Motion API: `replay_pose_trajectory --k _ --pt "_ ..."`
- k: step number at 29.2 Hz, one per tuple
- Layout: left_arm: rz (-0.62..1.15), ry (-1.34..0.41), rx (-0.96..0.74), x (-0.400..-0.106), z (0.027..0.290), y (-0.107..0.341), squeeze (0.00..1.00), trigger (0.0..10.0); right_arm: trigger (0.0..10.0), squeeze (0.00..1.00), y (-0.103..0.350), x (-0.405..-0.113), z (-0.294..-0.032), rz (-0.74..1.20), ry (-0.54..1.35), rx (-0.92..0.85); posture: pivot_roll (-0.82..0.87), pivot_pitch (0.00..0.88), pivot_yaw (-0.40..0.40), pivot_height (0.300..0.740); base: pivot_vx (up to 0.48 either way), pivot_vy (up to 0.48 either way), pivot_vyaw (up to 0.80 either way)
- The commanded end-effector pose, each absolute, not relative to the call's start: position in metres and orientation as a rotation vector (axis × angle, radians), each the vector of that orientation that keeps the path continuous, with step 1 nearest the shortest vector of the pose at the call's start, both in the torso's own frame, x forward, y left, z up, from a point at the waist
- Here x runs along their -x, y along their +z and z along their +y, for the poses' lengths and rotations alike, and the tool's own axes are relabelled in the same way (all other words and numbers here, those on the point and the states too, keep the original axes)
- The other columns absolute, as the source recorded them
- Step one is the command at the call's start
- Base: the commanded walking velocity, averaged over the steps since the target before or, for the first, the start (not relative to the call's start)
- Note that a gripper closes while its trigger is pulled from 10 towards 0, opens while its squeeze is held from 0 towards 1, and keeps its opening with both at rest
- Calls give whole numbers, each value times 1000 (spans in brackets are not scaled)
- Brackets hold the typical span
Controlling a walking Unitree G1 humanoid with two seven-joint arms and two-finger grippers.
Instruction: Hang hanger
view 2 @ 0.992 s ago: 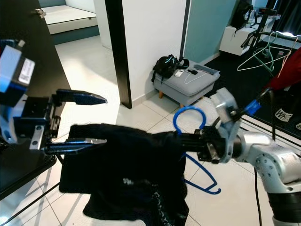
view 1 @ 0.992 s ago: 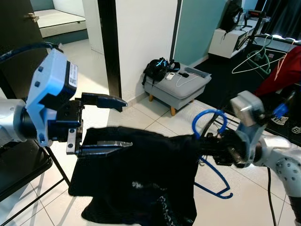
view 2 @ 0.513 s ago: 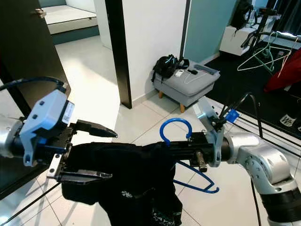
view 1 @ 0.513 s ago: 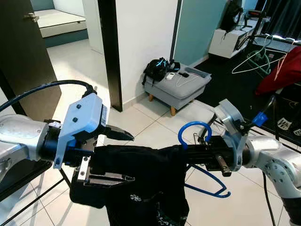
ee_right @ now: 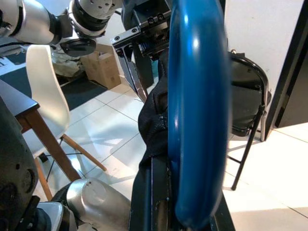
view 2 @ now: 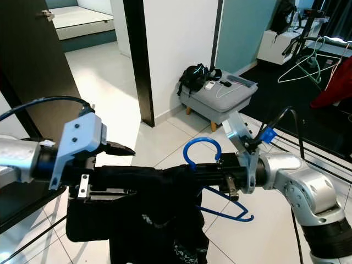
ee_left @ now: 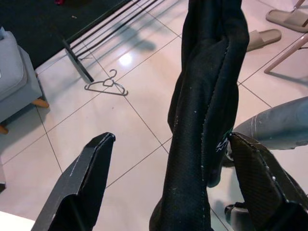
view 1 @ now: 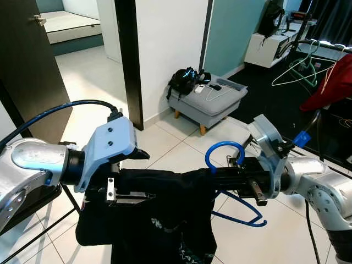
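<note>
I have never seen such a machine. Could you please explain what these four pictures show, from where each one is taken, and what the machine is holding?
This is a two-armed robot in a home. The two wide pictures come from a stereo camera on its head, looking down at its own silver arms. The other two come from cameras on its wrists, looking along the black fingers.

The right tool is shut on a blue hanger that carries a black garment. The left tool is open, its fingers on either side of the cloth's far end.

Behind, on the tiled floor, stands a grey footstool with a black bag on it. More hangers hang at the back right.
</note>
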State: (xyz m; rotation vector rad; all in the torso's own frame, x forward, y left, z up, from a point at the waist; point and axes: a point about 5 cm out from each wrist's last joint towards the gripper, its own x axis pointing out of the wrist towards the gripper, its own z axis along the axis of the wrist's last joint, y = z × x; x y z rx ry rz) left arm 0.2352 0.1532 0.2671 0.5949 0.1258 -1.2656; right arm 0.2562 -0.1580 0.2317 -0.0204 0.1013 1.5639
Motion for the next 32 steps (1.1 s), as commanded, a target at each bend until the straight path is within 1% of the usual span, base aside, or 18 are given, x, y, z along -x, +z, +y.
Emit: replay_pose_trajectory --k 1,2,11,23,28,29,32 --pt "153 -1265 -592 -237 152 263 0 8353 10000 0 239 -254 -153 53 1590 46 43 0 -13 740 0 0 0" --pt "163 -1270 -589 -237 152 262 0 0 10000 0 239 -254 -154 52 1586 48 41 0 -13 740 0 0 0" --pt "211 -1342 -605 -229 156 257 0 0 10000 0 239 -255 -155 51 1571 54 42 0 -14 740 0 0 0" --pt "202 -1355 -606 -228 156 259 0 0 10000 0 239 -257 -154 41 1559 74 40 0 -18 740 0 0 0" --pt "184 -1349 -603 -230 156 261 0 0 10000 0 240 -258 -153 -2 1535 90 38 0 -18 740 0 0 0" --pt "168 -1338 -599 -231 155 262 0 0 10000 427 241 -259 -152 -4 1531 84 38 0 -18 740 0 0 0" --pt "152 -1327 -596 -233 155 263 0 0 10000 427 241 -260 -153 1 1530 75 38 0 -18 740 0 0 0"
